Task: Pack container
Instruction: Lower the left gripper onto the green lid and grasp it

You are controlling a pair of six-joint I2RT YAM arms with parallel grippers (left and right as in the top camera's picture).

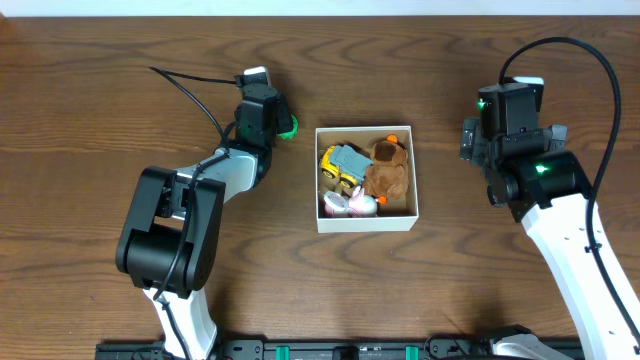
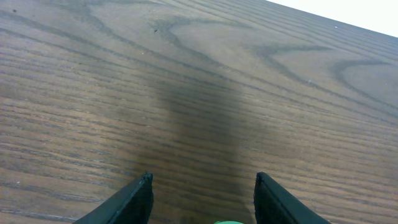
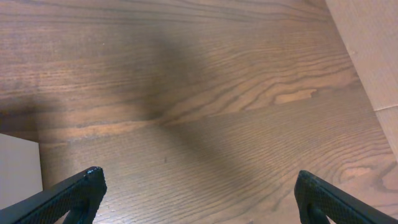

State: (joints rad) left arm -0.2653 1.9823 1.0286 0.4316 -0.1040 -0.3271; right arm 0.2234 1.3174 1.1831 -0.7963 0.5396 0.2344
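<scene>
The container (image 1: 366,222), a shallow white cardboard box, sits mid-table. Inside lie a yellow and grey toy truck (image 1: 342,165), a brown plush bear (image 1: 387,168) and a small pink and white toy (image 1: 352,205). My left gripper (image 1: 262,97) is left of the box, pointing at the far edge. A green toy (image 1: 288,125) sticks out at its side, and in the left wrist view this green toy (image 2: 229,221) just shows at the bottom edge between the open jaws of the gripper (image 2: 202,177). My right gripper (image 1: 512,97) stands open right of the box, empty (image 3: 199,174).
Dark wood table all round. A corner of the white box wall (image 3: 18,168) shows at the left of the right wrist view. The table's far edge (image 2: 348,18) lies ahead of the left gripper. Black cables trail from both arms.
</scene>
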